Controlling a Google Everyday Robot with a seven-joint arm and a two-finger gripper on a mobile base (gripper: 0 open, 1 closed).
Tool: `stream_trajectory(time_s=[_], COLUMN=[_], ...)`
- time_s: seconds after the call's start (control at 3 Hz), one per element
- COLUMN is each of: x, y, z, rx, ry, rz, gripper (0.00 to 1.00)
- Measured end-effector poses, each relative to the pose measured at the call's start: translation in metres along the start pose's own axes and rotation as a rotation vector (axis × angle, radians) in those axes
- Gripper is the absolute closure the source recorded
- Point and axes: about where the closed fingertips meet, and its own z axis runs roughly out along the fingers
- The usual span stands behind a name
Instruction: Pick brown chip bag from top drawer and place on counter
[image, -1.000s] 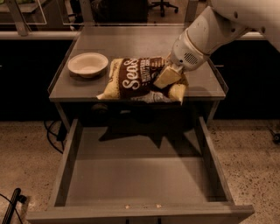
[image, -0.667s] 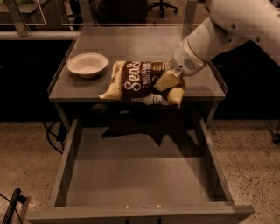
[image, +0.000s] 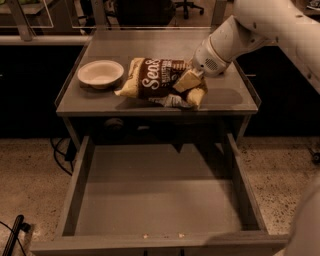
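The brown chip bag (image: 155, 80) lies on the counter (image: 150, 45), across its middle and close to the front edge. My gripper (image: 189, 86) comes in from the upper right and is shut on the bag's right end, which is crumpled between the pale fingers (image: 183, 80). The top drawer (image: 160, 195) is pulled fully out below the counter, and its grey floor holds nothing.
A white bowl (image: 100, 73) stands on the counter left of the bag. The arm's white body (image: 240, 35) crosses the counter's back right corner. Speckled floor lies on both sides of the drawer, with black cables (image: 62, 150) at the left.
The gripper and the bag have shifted a little back from the counter's front edge. The bowl and the drawer have not moved.
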Motion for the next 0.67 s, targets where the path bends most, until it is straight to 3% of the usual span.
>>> stream_trajectory(time_s=[0.33, 0.67], x=[0.001, 0.019], y=[-0.031, -0.052], z=[0.001, 0.004], rx=[0.036, 0.065], ry=[0.013, 0.023], rz=[0.007, 0.049], gripper=[1.0, 1.0])
